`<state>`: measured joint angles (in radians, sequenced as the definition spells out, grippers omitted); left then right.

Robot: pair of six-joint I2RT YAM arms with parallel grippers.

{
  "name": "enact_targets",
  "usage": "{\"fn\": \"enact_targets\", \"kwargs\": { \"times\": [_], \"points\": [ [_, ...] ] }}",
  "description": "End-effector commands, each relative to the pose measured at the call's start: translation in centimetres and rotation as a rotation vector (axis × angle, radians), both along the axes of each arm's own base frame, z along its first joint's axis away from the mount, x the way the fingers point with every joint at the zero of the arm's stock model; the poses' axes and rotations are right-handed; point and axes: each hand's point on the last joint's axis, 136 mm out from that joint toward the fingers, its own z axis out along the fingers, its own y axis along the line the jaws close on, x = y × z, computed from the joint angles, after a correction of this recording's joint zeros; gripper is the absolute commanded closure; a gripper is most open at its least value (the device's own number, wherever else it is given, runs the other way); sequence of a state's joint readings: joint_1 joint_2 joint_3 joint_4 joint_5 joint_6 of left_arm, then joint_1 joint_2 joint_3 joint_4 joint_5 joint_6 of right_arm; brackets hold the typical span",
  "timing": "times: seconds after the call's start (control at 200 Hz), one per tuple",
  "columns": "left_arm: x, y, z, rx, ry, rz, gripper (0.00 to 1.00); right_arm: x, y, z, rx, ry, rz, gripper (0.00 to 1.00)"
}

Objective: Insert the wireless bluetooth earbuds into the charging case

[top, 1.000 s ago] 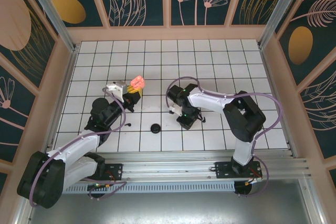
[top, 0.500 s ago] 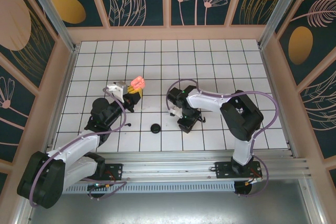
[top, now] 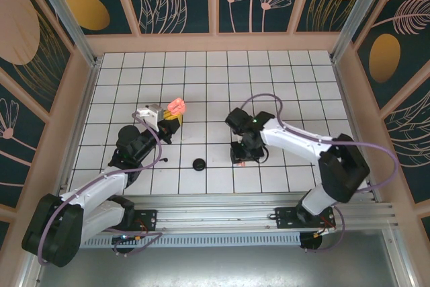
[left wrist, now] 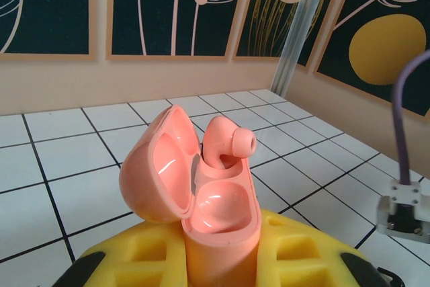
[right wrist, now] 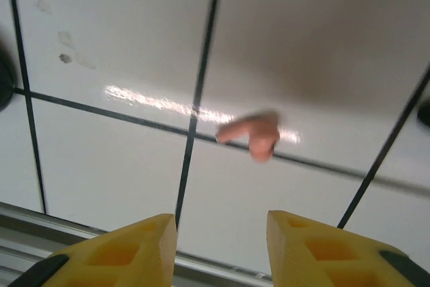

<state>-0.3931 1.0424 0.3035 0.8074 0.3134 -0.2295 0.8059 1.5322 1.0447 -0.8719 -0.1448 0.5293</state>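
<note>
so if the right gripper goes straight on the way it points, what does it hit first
Most likely the salmon-pink earbud lying on the white tiles, just ahead of the right gripper and in line with its open, empty jaws. The picture is blurred, so depth is uncertain.

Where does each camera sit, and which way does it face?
Top external: above, behind the bases, looking down on the tiled table; both arms show.
Left wrist: behind the fingers of the left tool, looking forward at the open charging case it grips.
Right wrist: behind the fingers of the open right tool, facing down at a loose pink earbud.
Shared: top external also shows that case.
</note>
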Motion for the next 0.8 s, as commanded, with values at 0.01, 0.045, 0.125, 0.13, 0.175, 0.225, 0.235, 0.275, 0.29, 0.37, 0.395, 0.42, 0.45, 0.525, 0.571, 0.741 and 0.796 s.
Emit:
{"fn": "enact_targets", "kwargs": {
  "times": [0.01, 0.045, 0.125, 0.13, 0.175, 0.225, 0.235, 0.275, 0.29, 0.37, 0.395, 0.42, 0.45, 0.525, 0.571, 0.741, 0.796],
  "points": [
    [-0.2, -0.2, 0.4, 0.005, -0.024, -0.02, 0.91, -1.6, 0.2, -0.2, 0.081, 0.081, -0.283, 0.59],
    [-0.2, -0.2, 0.3, 0.004, -0.022, -0.021, 0.91, -1.9, 0.0, -0.4, 0.086, 0.08, -0.306, 0.58],
    [-0.2, -0.2, 0.4, 0.001, -0.023, -0.024, 0.91, -1.9, -0.2, -1.0, 0.111, 0.07, -0.351, 0.56],
    [-0.2, -0.2, 0.3, 0.0, -0.022, -0.024, 0.91, -1.9, -0.2, -1.0, 0.116, 0.069, -0.354, 0.56],
    [-0.2, -0.2, 0.4, 0.001, -0.023, -0.023, 0.91, -1.9, -0.1, -1.4, 0.136, 0.07, -0.366, 0.55],
    [-0.2, -0.3, 0.4, 0.001, -0.022, -0.025, 0.91, -1.7, -0.1, -1.9, 0.142, 0.069, -0.376, 0.55],
    [-0.2, -0.3, 0.4, 0.001, -0.023, -0.025, 0.91, -1.7, -0.2, -2.0, 0.141, 0.07, -0.379, 0.55],
    [-0.2, -0.2, 0.4, 0.001, -0.023, -0.024, 0.91, -1.6, -0.4, -2.4, 0.137, 0.069, -0.39, 0.55],
    [-0.2, -0.2, 0.4, 0.001, -0.021, -0.024, 0.9, -1.5, -0.4, -2.5, 0.135, 0.068, -0.393, 0.55],
    [-0.2, -0.2, 0.4, 0.002, -0.024, -0.022, 0.91, -1.0, -0.7, -3.0, 0.137, 0.063, -0.413, 0.55],
    [-0.2, -0.2, 0.5, 0.002, -0.024, -0.023, 0.91, -0.9, -0.7, -3.2, 0.141, 0.063, -0.415, 0.55],
    [-0.2, -0.2, 0.5, 0.004, -0.023, -0.021, 0.9, -0.8, -0.8, -3.3, 0.145, 0.061, -0.417, 0.55],
    [-0.3, -0.2, 0.5, 0.006, -0.025, -0.021, 0.9, -0.7, -0.8, -3.5, 0.147, 0.059, -0.42, 0.55],
    [-0.2, -0.1, 0.6, 0.004, -0.026, -0.017, 0.9, -0.4, -0.8, -3.8, 0.157, 0.056, -0.419, 0.56],
    [-0.2, -0.1, 0.6, 0.005, -0.028, -0.016, 0.91, -0.4, -0.7, -4.0, 0.165, 0.061, -0.419, 0.55],
    [-0.2, -0.1, 0.7, 0.006, -0.028, -0.016, 0.9, 0.1, -0.3, -4.4, 0.179, 0.063, -0.406, 0.56],
    [-0.2, -0.1, 0.6, 0.008, -0.025, -0.016, 0.9, 0.3, -0.1, -4.5, 0.187, 0.064, -0.403, 0.56]
  ]
}}
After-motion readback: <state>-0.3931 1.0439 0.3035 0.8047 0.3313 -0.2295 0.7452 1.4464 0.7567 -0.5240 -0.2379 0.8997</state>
